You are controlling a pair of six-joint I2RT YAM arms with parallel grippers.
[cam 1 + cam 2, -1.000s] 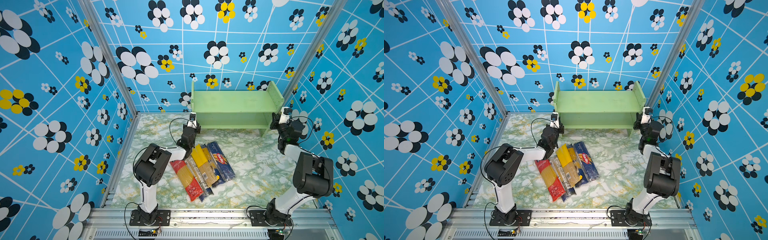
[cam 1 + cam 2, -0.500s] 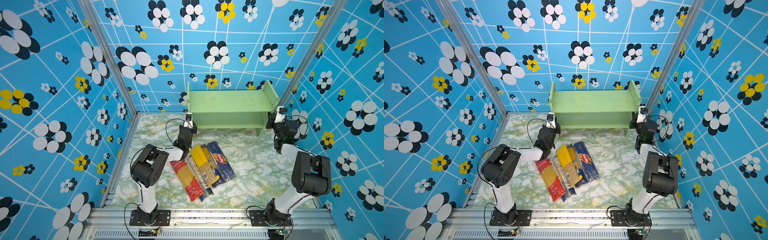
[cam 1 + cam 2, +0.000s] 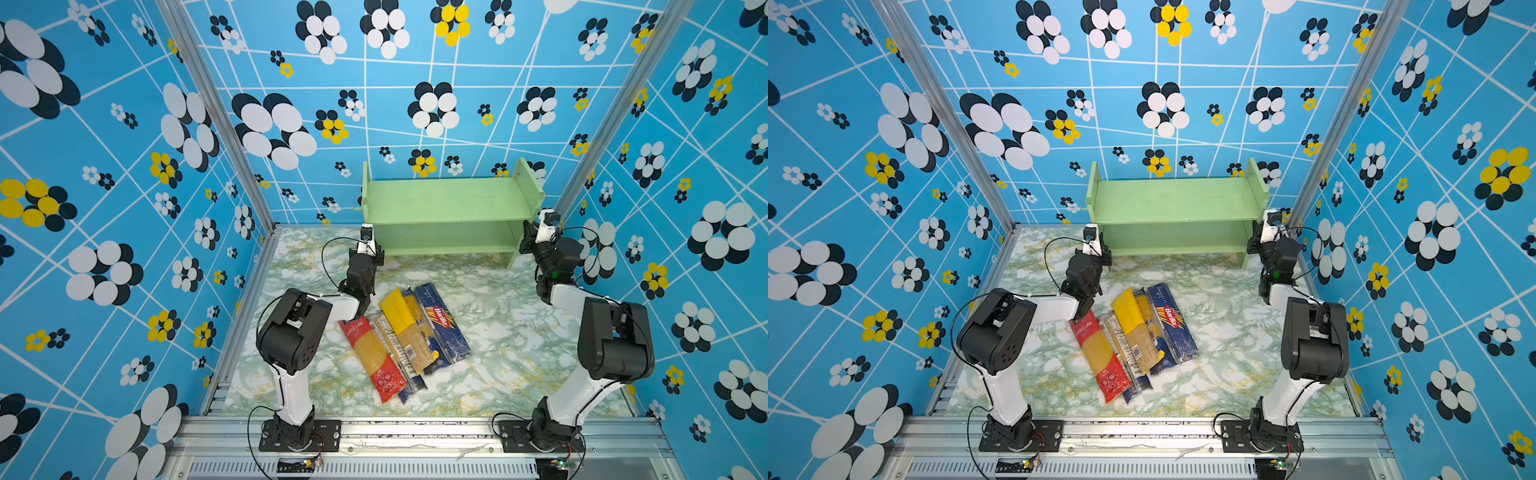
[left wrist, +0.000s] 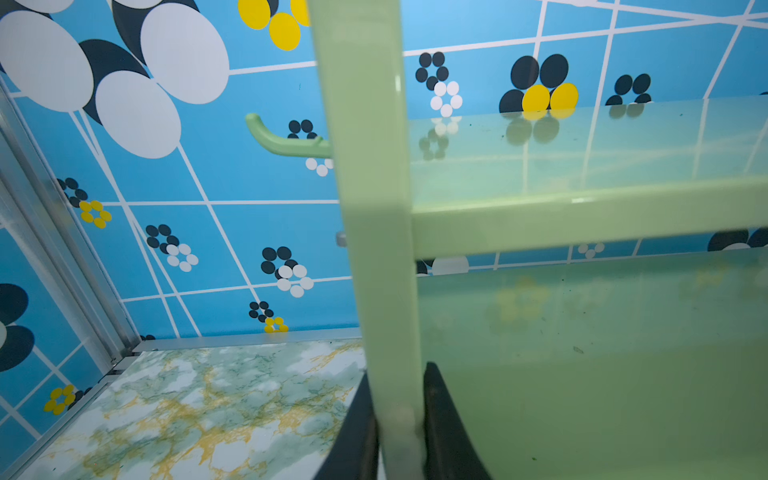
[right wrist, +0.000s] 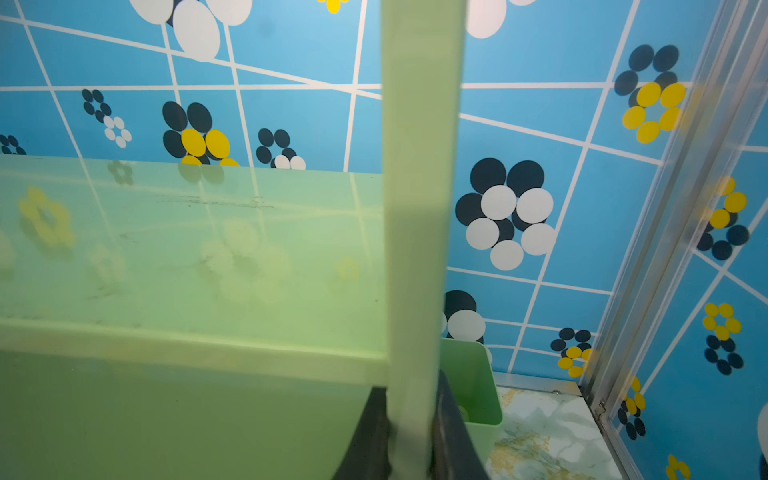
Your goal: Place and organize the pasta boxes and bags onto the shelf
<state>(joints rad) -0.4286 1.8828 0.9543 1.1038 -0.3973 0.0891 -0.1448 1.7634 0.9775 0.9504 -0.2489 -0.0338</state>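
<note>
The green shelf point(image 3: 444, 199) stands at the back of the marbled table point(image 3: 519, 332). Its two boards carry only reflections of the flowered wall point(image 3: 374, 104). The left gripper point(image 4: 398, 411) is clamped on the front edge of the shelf's left side panel point(image 4: 370, 208), and the right gripper point(image 5: 409, 411) pinches the right side panel point(image 5: 419, 208) the same way. A hook point(image 4: 282, 143) sticks out from the left panel, and a small green tub point(image 5: 469, 382) sits against the outside of the right one. The pasta lies well in front of the shelf, between the arms, in a fanned heap: red bag point(image 3: 372, 357), clear bag point(image 3: 392, 349), yellow-topped bag point(image 3: 397, 311) and blue box point(image 3: 442, 322), touching side by side.
</note>
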